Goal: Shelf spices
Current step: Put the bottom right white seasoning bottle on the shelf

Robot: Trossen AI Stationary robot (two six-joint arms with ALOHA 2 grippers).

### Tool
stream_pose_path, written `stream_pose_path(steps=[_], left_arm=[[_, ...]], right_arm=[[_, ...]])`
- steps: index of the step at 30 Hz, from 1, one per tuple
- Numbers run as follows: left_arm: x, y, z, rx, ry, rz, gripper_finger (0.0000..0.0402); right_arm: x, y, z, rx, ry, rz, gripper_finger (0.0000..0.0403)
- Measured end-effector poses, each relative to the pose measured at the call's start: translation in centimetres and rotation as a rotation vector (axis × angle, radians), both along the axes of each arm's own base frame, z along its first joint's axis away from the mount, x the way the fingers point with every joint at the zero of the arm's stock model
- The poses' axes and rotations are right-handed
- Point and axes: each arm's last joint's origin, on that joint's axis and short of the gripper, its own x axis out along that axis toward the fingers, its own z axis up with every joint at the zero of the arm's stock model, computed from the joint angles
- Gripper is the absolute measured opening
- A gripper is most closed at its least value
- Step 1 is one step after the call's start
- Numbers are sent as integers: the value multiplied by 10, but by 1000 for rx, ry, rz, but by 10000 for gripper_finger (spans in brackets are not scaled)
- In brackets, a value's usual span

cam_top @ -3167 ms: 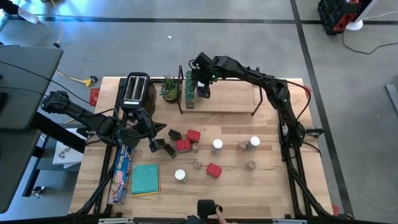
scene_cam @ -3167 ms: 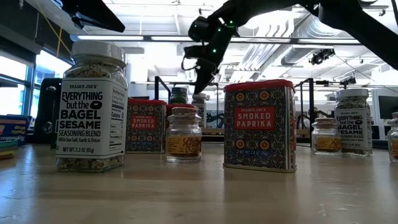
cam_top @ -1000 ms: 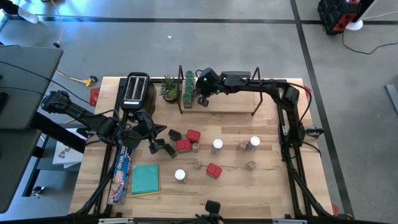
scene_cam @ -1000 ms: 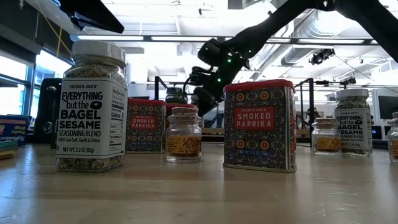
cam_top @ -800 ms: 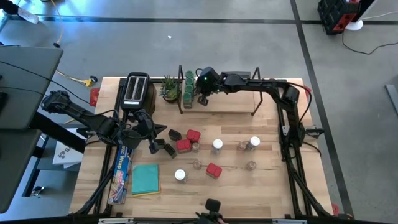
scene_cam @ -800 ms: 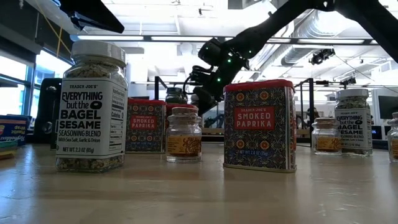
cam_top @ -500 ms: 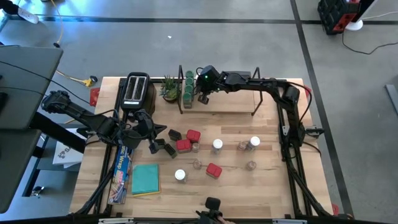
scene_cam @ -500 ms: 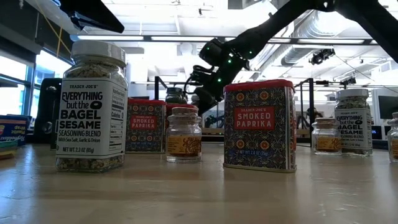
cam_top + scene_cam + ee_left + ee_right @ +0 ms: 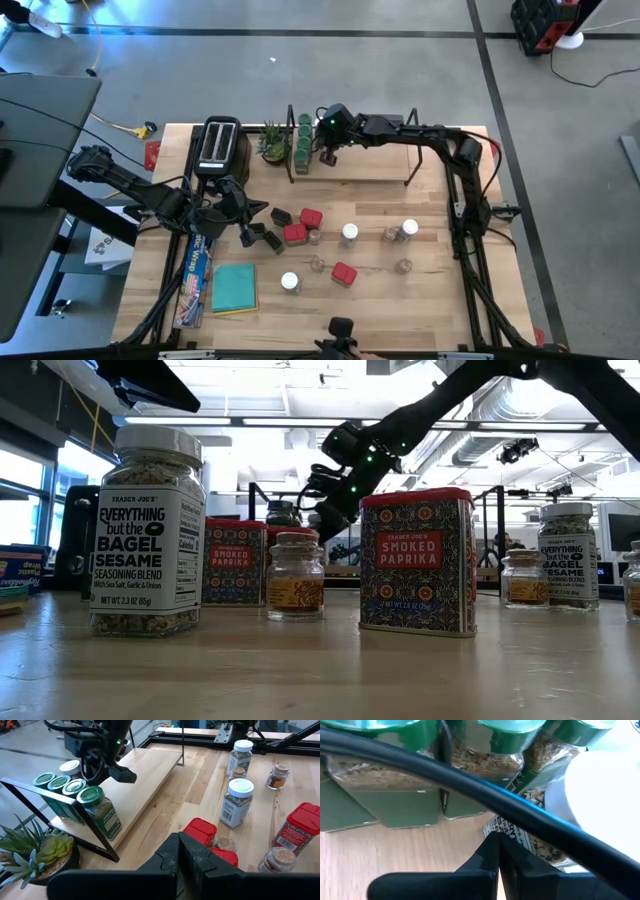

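right gripper (image 9: 327, 156): fingers look pressed together, holding nothing, right by the white-lidded jar (image 9: 70, 768) on the shelf (image 9: 365, 160)
green-lidded jars (image 9: 75, 787): lined up just past the fingers
left gripper (image 9: 262, 233): fingers closed, empty, parked in the air well above the desk (image 9: 430, 300)
tip: I'd pull away gently, not clipping that row

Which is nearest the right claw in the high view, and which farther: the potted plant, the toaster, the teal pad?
Measured from the right claw, over the shelf's left end:
1. Potted plant, just past that end of the shelf.
2. Toaster, farther out beyond the plant, at the table's back edge.
3. Teal pad, far off near the table's front left.
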Motion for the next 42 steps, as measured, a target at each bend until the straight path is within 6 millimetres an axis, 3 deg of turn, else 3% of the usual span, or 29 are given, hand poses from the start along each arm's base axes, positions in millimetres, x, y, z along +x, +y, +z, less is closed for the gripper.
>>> stream_pose_path(steps=[6,11,17,25,42], left_arm=[[0,0,0,0,0,0,3],[0,0,0,0,0,0,3],[0,0,0,0,0,0,3],[0,0,0,0,0,0,3],[0,0,0,2,-1,5,3]], right_arm=[[-4,10,22,-16,-6,26,0],[-12,18,27,26,59,29,0],[-27,0,24,89,52,-102,0],[-38,-23,13,149,-98,-194,0],[-34,-28,14,133,-219,-202,0]])
